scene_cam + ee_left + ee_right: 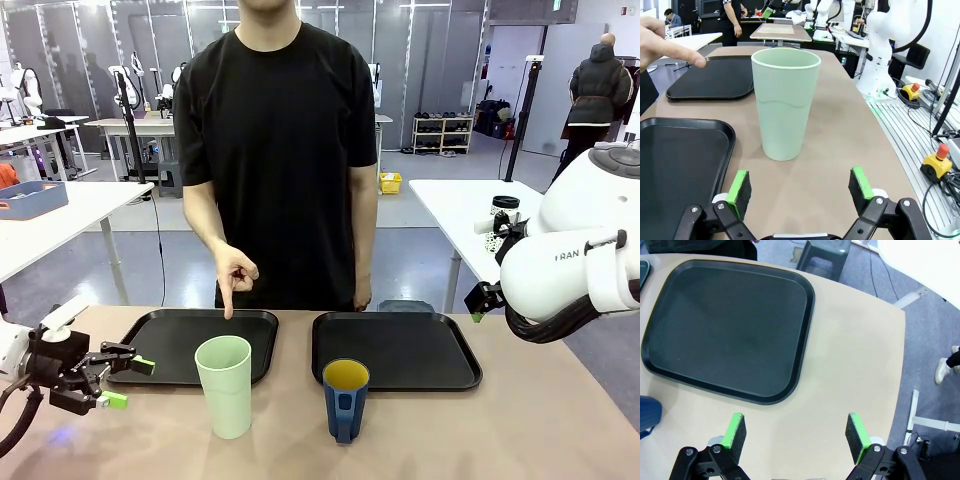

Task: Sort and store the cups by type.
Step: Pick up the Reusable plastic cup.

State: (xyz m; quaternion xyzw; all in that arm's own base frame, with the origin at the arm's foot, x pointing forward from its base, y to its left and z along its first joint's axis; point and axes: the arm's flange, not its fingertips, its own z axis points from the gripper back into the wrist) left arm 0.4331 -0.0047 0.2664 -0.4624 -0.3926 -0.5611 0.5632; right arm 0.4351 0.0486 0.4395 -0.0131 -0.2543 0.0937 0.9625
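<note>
Front view: a tall pale green plastic tumbler (225,385) stands upright on the tan table, just off the 5 o'clock corner of the left black plastic tray (170,345). A shorter dark blue plastic cup with a yellow inside (346,400) stands at the 7 o'clock corner of the right black plastic tray (400,350), well apart from the tumbler. The person's hand (233,275) points an index finger down at the left tray's far rim. The left gripper (128,383) hangs low at the tumbler's 9 o'clock, fingers spread and empty.

Left wrist view: the tumbler (785,105) sits at 12 o'clock between the spread green pads (740,187), ahead of them and not yet touched. The left tray's rim (715,131) lies at 9 o'clock. The likely step is grasping the tumbler. To do it well, the left gripper should go straight ahead and level until the pads bracket the wall at about mid-height. It should then close gently, since thin plastic may flex or slip. The tumbler is tall and would tip if one pad touched first, so the approach should stay centred. The lift should clear the tray rim.

Right wrist view: the right gripper (796,432) hovers over bare table, fingers apart, holding nothing. The right tray (730,325) lies at 11 o'clock, and the blue cup's edge (647,412) shows at 9 o'clock.
</note>
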